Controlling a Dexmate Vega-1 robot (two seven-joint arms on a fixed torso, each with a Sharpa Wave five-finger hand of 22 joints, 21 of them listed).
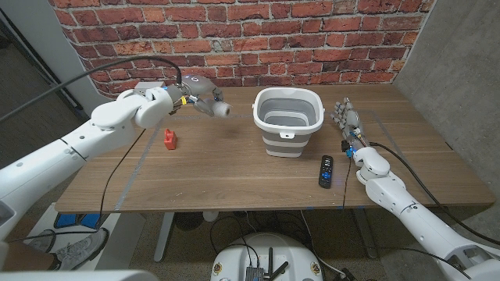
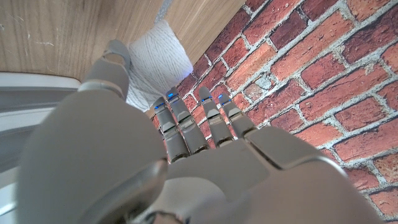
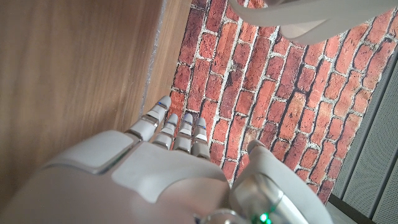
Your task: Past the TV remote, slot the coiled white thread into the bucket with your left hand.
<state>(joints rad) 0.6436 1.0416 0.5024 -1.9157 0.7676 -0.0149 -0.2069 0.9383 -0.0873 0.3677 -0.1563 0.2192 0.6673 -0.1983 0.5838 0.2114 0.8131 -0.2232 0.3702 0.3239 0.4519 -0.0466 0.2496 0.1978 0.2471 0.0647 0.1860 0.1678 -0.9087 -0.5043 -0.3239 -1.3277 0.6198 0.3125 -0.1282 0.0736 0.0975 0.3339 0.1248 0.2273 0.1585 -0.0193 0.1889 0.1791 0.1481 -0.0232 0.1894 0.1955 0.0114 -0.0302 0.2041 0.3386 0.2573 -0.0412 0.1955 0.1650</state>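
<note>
My left hand (image 1: 201, 97) hovers above the table to the left of the bucket, gripping the coiled white thread (image 1: 221, 111), whose end sticks out toward the bucket. In the left wrist view the thread (image 2: 158, 62) sits between my thumb and fingers (image 2: 186, 124). The grey and white bucket (image 1: 288, 120) stands upright in the middle of the table, its rim (image 2: 31, 84) also in the left wrist view. A black TV remote (image 1: 325, 171) lies in front of the bucket to its right. My right hand (image 1: 348, 119) hovers above the table right of the bucket, fingers apart, holding nothing.
A small red object (image 1: 169, 139) stands on the table below my left arm. A brick wall (image 1: 258, 39) runs behind the table (image 1: 234, 172). A grey panel (image 1: 461, 70) stands at the right. Cables trail from both arms.
</note>
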